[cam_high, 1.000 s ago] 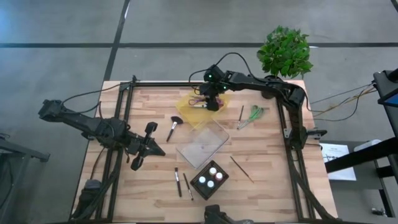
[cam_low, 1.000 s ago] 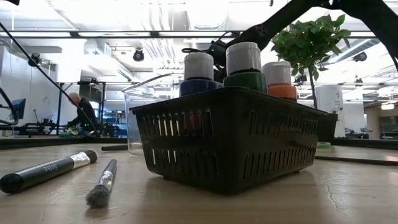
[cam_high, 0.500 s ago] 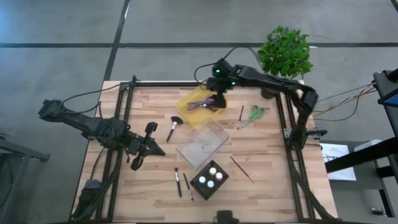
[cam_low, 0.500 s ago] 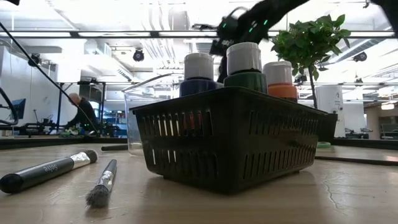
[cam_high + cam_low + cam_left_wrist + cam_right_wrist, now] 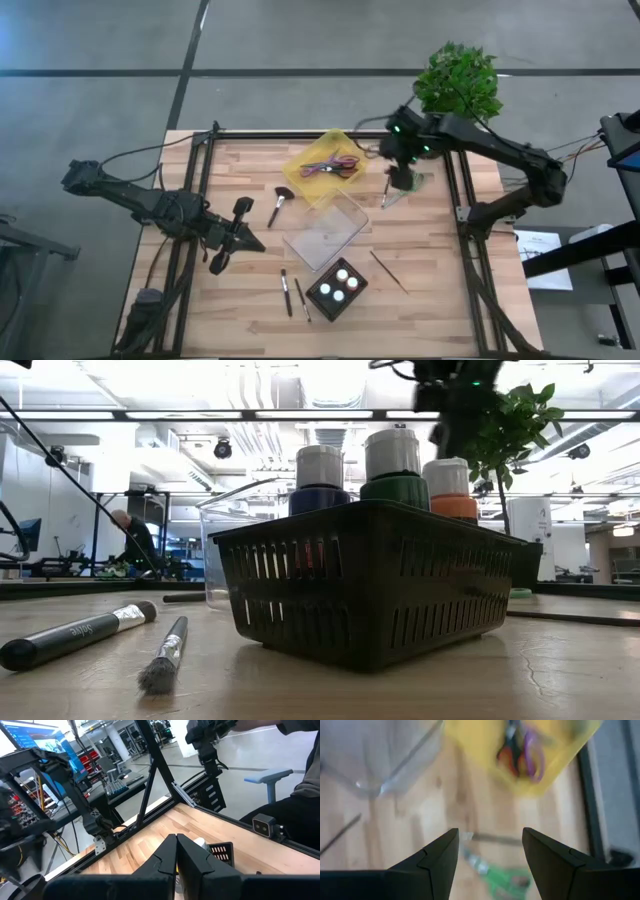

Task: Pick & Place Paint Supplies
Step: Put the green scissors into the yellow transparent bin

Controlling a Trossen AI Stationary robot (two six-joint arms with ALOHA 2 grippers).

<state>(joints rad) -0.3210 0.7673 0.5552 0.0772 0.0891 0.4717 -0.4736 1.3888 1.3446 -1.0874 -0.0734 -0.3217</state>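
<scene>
**Operator:** Report the gripper states, referenced to the black basket [image 5: 337, 288].

**Technician:** The right gripper [image 5: 402, 178] is positioned well beyond the basket, at the far right of the table [image 5: 440, 270], above the green-handled scissors [image 5: 409, 183]. Its jaws are spread apart and hold nothing. The left gripper [image 5: 227, 247] is positioned to the left of the basket, jaws fully closed, nothing held.

**Operator:** Location of the paint supplies?

**Technician:** Four white-capped paint bottles [image 5: 338, 284] stand inside the basket. Two brushes [image 5: 292, 294] lie just left of it; one thin brush [image 5: 388, 271] lies to its right. A wide brush [image 5: 279, 204] lies farther away, near the clear container [image 5: 325, 231]. The yellow tray [image 5: 328, 166] beyond holds scissors.
</scene>
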